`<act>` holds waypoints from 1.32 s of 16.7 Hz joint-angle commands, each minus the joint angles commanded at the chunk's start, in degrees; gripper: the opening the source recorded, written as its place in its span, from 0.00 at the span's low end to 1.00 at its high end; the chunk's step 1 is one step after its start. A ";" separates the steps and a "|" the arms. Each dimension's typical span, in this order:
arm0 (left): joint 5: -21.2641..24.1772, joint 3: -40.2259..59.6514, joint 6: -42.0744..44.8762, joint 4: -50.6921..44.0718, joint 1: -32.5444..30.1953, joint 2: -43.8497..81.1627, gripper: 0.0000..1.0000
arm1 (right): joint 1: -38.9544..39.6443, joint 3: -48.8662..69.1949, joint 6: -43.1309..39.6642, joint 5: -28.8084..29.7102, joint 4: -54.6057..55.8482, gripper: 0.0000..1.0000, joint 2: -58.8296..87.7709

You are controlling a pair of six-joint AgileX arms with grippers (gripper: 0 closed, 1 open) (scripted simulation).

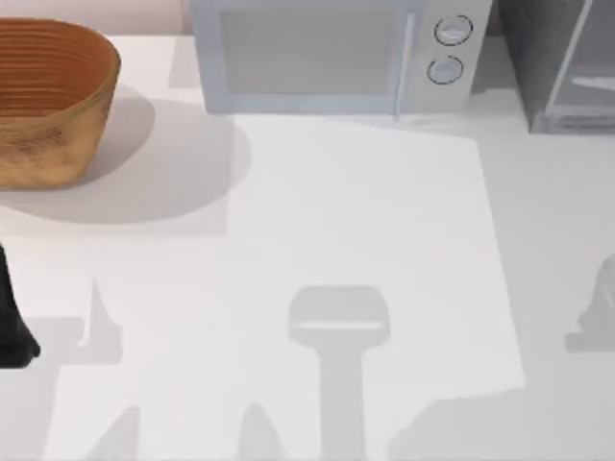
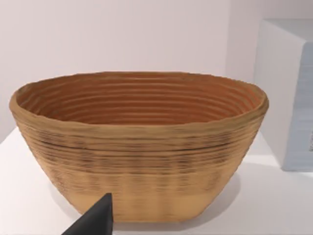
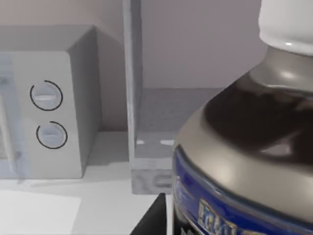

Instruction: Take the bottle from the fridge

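Seen from the right wrist, the bottle [image 3: 244,142] sits very close to the camera: glossy dark body, greyish shoulder, smooth white round cap, and a blue label with gold lettering too blurred to read. A dark finger [image 3: 154,218] of the right gripper shows beside it; whether the fingers clamp the bottle cannot be told. Behind it stands the fridge [image 3: 146,147], a boxy grey cabinet at two o'clock on the white worktop [image 1: 365,211]. The light-grey microwave [image 1: 327,53] with two round knobs sits at twelve o'clock. A ribbed woven basket [image 1: 48,101] sits at ten o'clock, the left arm [image 1: 12,327] parked at nine o'clock
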 joint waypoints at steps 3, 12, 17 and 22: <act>0.00 0.00 0.00 0.00 0.00 0.00 1.00 | 1.03 -2.75 -0.22 0.83 -3.31 0.00 -6.54; 0.00 0.00 0.00 0.00 0.00 0.00 1.00 | 2.69 -1.97 0.14 2.32 -2.56 0.00 -5.98; 0.00 0.00 0.00 0.00 0.00 0.00 1.00 | 13.76 6.67 2.29 12.81 6.76 0.00 8.45; 0.00 0.00 0.00 0.00 0.00 0.00 1.00 | 29.87 18.36 4.95 28.61 18.32 0.00 35.45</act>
